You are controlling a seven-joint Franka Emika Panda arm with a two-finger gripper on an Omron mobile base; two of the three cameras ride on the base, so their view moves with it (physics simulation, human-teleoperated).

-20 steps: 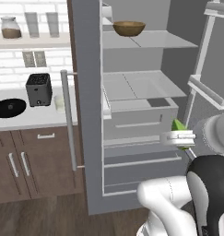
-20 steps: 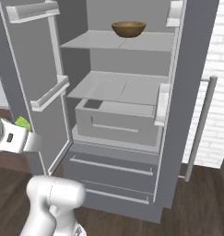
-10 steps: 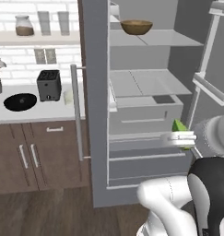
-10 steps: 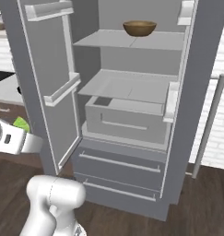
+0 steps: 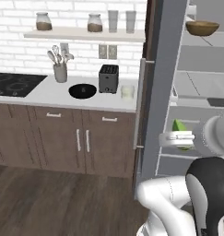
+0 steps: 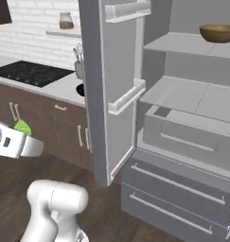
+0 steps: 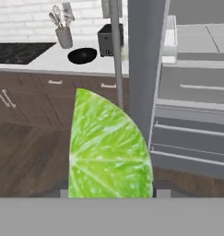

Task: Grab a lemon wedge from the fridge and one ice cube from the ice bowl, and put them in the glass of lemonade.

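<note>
In front of the open fridge [image 5: 165, 69], the gripper [image 5: 177, 139] seems to pinch the lemon wedge [image 7: 106, 147], though its tips are hidden. The glass of lemonade [image 5: 127, 92] waits on the counter [image 5: 39, 92] beside the toaster, so the wedge rides there.

1. The lemon wedge [image 7: 109, 147] is covering the fingers in the hand view.
2. The ice bowl [image 5: 82, 91] is showing no distinguishable cube, perhaps too small.
3. The fridge [image 6: 182, 142] is being cropped at the right edge.
</note>
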